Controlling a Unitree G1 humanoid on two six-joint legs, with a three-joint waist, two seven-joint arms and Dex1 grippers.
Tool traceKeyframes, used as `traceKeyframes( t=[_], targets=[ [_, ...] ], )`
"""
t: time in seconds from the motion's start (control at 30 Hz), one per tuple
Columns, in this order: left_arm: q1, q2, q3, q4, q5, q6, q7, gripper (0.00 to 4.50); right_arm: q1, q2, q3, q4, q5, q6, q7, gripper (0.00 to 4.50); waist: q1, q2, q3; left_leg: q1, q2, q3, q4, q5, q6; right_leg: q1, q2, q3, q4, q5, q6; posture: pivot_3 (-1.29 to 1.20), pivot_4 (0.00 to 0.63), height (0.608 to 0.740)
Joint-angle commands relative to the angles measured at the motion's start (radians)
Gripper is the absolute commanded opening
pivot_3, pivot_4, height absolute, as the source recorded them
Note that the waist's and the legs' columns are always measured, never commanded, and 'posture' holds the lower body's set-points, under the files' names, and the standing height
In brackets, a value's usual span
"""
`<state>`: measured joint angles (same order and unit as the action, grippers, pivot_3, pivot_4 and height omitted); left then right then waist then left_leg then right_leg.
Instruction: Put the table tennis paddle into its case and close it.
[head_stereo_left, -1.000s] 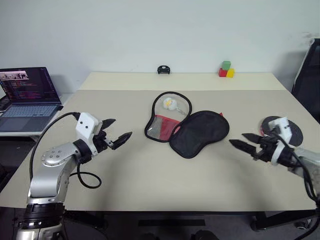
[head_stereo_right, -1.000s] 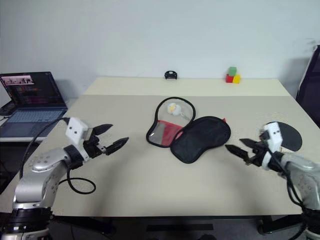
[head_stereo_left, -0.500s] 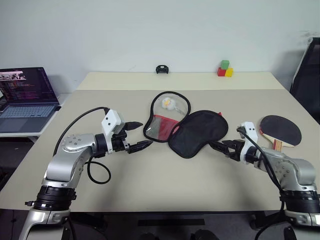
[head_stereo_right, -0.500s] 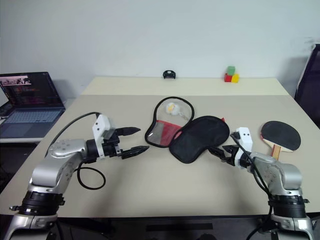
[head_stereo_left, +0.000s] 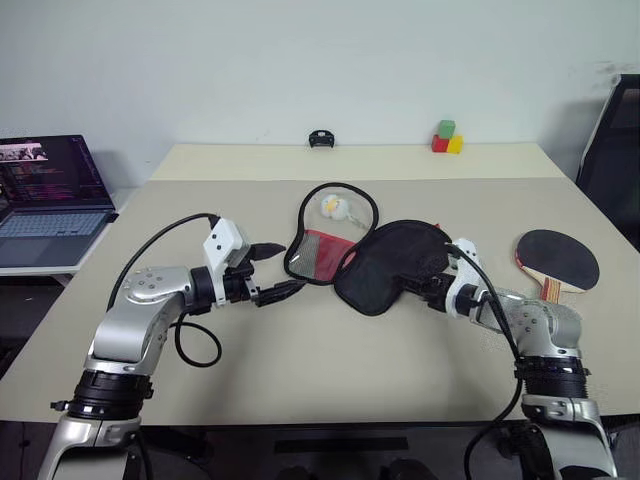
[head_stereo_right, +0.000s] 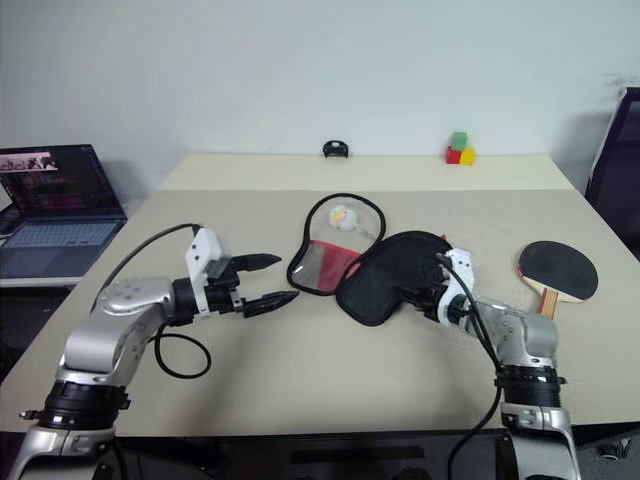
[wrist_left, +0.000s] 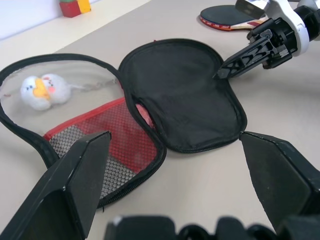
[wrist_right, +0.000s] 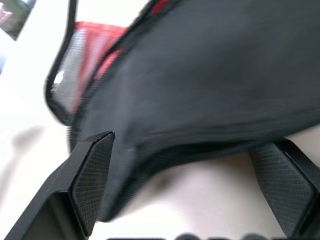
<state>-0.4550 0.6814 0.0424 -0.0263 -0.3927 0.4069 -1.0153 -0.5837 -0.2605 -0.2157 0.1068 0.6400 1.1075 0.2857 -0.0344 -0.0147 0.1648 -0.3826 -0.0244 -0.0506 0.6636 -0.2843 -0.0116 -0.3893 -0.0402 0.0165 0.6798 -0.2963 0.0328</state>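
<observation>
Bright even light, soft shadows; right wrist view blurred close-up.

Black soft fabric zip case (wrist_right: 210, 75) blurred and cut off by the right wrist view's edges, open laptop (head_stereo_left: 45, 200) cropped at the left edge
</observation>
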Motion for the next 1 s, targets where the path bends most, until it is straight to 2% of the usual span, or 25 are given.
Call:
traceKeyframes(
  t=[0.03,0.2,0.3,0.63,0.83,1.0],
  targets=[
    [-0.002,0.007,0.011,-0.025,-0.002,-0.014,0.002,4.5,-0.03,0.025,0.01,-0.009,-0.001,-0.006,-0.004,4.48,0.001,0.0,0.0,0.0,0.0,0.0,0.0,0.0,0.0,0.0,0.0,0.0,0.0,0.0,0.0,0.0,0.15,0.74],
    [0.007,0.006,0.01,-0.03,0.001,-0.017,0.006,4.5,-0.021,0.034,0.066,-0.02,-0.046,-0.038,0.003,4.48,0.001,0.0,0.0,0.0,0.0,0.0,0.0,0.0,0.0,0.0,0.0,0.0,0.0,0.0,0.0,0.0,0.15,0.74],
    [0.017,0.008,0.009,-0.036,0.005,-0.02,0.008,4.5,-0.007,0.033,0.083,-0.035,-0.063,-0.049,0.006,3.61,0.001,0.0,0.0,0.0,0.0,0.0,0.0,0.0,0.0,0.0,0.0,0.0,0.0,0.0,0.0,0.0,0.15,0.74],
    [0.047,-0.002,-0.01,-0.108,-0.004,-0.001,0.01,4.5,0.063,0.065,0.098,-0.172,-0.014,0.05,0.025,0.06,0.001,0.0,0.0,0.0,0.0,0.0,0.0,0.0,0.0,0.0,0.0,0.0,0.0,0.0,0.0,0.0,0.15,0.74],
    [0.051,-0.012,-0.03,-0.166,-0.026,0.029,0.002,4.5,0.101,0.073,0.104,-0.267,0.037,0.134,0.037,0.02,0.002,0.0,0.0,0.0,0.0,-0.001,0.0,0.0,0.0,0.0,0.0,0.0,0.0,0.0,0.0,0.0,0.15,0.74],
    [0.048,-0.013,-0.041,-0.174,-0.026,0.035,-0.005,4.5,0.132,0.006,0.118,-0.342,0.084,0.212,0.087,0.02,0.002,0.0,0.0,0.0,0.0,-0.001,0.0,0.0,0.0,0.0,0.0,0.0,-0.001,0.0,0.0,0.0,0.15,0.74]
  ],
)
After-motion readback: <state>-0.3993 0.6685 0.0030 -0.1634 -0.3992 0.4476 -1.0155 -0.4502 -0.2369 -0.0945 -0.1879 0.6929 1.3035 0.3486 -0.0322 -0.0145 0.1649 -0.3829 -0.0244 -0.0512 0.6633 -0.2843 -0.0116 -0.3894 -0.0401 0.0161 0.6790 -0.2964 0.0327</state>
